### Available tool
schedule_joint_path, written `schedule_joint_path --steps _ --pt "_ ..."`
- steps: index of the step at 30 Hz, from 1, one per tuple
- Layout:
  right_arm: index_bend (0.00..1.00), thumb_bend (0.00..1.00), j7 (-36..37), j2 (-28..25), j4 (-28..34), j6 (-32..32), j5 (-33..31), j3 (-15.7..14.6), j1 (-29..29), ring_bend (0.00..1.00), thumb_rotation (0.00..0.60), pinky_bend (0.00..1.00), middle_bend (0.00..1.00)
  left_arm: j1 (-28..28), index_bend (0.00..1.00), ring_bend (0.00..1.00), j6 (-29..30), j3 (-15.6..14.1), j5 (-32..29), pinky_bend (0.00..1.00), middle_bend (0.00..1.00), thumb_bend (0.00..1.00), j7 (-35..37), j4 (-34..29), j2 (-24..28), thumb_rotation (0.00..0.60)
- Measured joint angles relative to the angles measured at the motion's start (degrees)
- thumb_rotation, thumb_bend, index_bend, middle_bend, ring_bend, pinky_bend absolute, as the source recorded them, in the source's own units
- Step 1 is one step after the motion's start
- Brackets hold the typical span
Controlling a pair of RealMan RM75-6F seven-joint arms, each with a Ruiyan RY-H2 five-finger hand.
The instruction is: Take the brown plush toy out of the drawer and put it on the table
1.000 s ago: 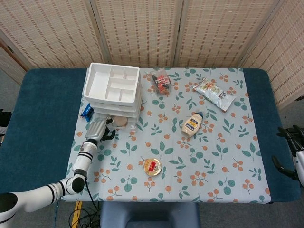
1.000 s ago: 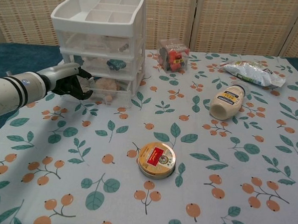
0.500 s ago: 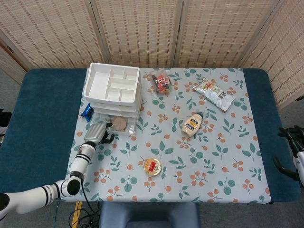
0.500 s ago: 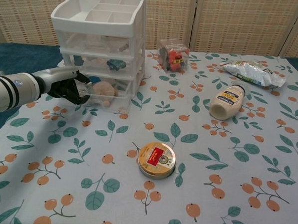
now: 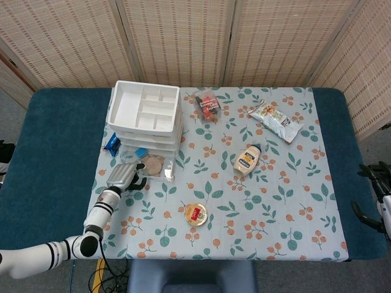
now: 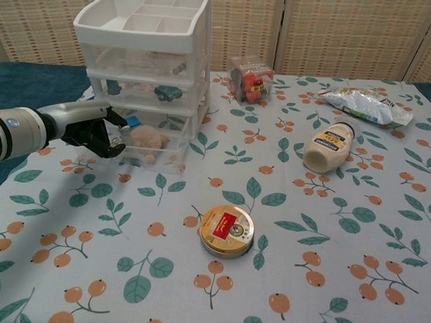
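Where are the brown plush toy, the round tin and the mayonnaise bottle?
brown plush toy (image 6: 147,138), chest view, its fuzzy body in the pulled-out drawer.
round gold tin (image 6: 227,230), chest view, lid centre.
cream mayonnaise bottle (image 5: 246,160), head view, label.

Fuzzy brown plush toy (image 6: 147,138); glossy clear plastic drawer (image 6: 152,151); matt printed tablecloth (image 6: 327,232)

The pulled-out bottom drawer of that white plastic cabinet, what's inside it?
The clear bottom drawer holds a brown plush toy and something small and blue; the drawer's back is hidden under the cabinet.
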State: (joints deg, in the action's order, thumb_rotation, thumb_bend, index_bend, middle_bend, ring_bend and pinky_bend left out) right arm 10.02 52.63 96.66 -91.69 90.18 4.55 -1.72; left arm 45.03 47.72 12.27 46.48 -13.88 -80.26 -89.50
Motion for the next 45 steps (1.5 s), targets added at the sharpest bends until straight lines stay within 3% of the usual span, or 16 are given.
schedule_joint_path --steps 11,19,26,30,35,45 --pt "0.09 0.36 0.42 0.25 -0.57 0.08 -0.03 0.04 -0.05 0.08 0.6 0.18 0.26 -0.4 0.47 1.0 0.95 -1.15 0.1 1.0 1.0 0.48 -0.97 -2.71 1.84 0.6" --pt "0.09 0.36 0.61 0.44 -0.84 0.22 -0.12 0.08 -0.11 0.08 0.6 0.18 0.26 -0.8 0.3 1.0 1.24 -1.66 1.81 1.0 1.0 0.48 -0.24 -3.81 2.73 0.6" --pt "0.09 0.36 0.61 0.34 -0.82 0.28 0.0 0.06 -0.16 0.08 0.6 0.18 0.26 -0.97 0.32 1.0 2.04 -1.65 5.06 1.0 1.0 0.48 0.66 -5.06 3.74 0.6" --pt "0.09 0.36 0.54 0.18 -0.8 0.31 0.0 -0.02 -0.1 0.08 0.6 0.18 0.26 -0.96 0.39 1.0 3.54 -1.33 9.84 1.0 1.0 0.47 2.17 -4.22 3.71 0.6" --pt "0.09 0.36 0.55 0.16 -0.82 0.26 0.18 -0.03 -0.12 0.08 0.6 0.18 0.26 -0.01 0.41 1.0 4.09 -1.33 17.88 1.0 1.0 0.45 4.64 -0.34 3.92 0.6" --pt "0.09 0.36 0.34 -0.08 -0.59 0.26 -0.07 -0.18 0.11 0.08 0.6 0.18 0.26 4.64 0.41 1.0 0.89 -2.9 30.21 1.0 1.0 0.22 9.32 8.57 5.88 0.6"
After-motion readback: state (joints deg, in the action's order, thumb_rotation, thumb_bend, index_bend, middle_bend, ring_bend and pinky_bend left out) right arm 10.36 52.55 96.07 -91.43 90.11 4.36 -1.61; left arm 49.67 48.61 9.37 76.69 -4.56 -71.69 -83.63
